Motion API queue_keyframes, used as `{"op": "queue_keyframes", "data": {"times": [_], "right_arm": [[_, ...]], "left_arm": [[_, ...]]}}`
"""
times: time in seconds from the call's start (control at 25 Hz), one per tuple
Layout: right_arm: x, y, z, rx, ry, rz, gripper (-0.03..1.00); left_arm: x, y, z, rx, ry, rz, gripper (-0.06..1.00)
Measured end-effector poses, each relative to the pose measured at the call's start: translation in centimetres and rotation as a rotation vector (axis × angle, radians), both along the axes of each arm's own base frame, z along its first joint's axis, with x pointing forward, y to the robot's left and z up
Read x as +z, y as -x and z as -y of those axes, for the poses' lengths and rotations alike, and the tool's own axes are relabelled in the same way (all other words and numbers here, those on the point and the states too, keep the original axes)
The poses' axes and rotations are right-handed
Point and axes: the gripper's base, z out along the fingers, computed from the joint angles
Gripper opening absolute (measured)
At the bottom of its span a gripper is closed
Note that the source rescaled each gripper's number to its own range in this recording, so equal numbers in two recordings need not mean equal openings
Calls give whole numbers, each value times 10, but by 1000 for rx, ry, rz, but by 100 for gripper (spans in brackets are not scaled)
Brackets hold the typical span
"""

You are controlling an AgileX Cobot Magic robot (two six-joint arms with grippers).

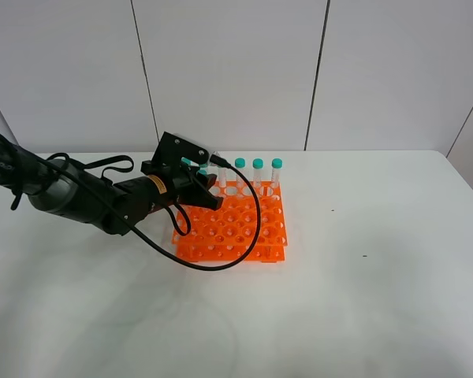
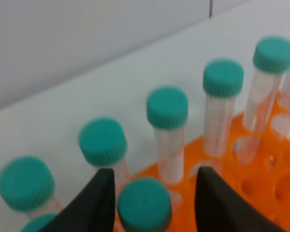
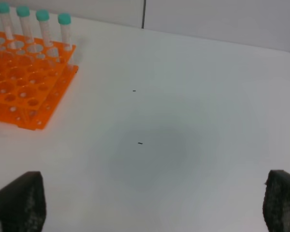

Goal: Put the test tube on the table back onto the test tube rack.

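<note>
Left gripper (image 2: pixel 152 193) over the far-left part of the orange test tube rack (image 1: pixel 244 236) – black fingers (image 2: pixel 99 203) parted either side of a teal-capped test tube (image 2: pixel 144 203), narrow gaps showing, apparently no firm hold. Tube upright in the rack, long axis vertical, cap up, tapered tip hidden below. Just beyond, a back row of identical tubes (image 2: pixel 167 108). Release step seemingly in hand; next, probably a straight lift clear without knocking neighbouring caps. Farther right, bare white table (image 1: pixel 378 276). Right gripper (image 3: pixel 150 203) spread wide above it – holding nothing.
</note>
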Motion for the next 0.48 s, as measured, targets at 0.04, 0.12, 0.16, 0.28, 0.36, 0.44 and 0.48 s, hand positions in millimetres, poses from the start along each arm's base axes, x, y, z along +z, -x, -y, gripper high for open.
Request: {"op": "queue_keyframes", "data": {"times": [0.04, 0.12, 0.16, 0.28, 0.36, 0.44, 0.48], "right_arm": [[0, 0, 0, 0, 0, 0, 100], [0, 0, 0, 0, 0, 0, 100], [0, 0, 0, 0, 0, 0, 100], [0, 0, 0, 0, 0, 0, 100], [0, 0, 0, 0, 0, 0, 100], [0, 0, 0, 0, 0, 0, 100], [0, 0, 0, 0, 0, 0, 100]], "left_arm": [[7, 0, 0, 0, 8, 15, 34], [20, 2, -1, 1, 26, 42, 34], [28, 2, -1, 1, 36, 59, 35], [55, 7, -4, 3, 56, 104, 35], [78, 12, -7, 6, 69, 130, 35], [98, 19, -11, 10, 72, 140, 35], [107, 23, -13, 12, 69, 141, 37]]}}
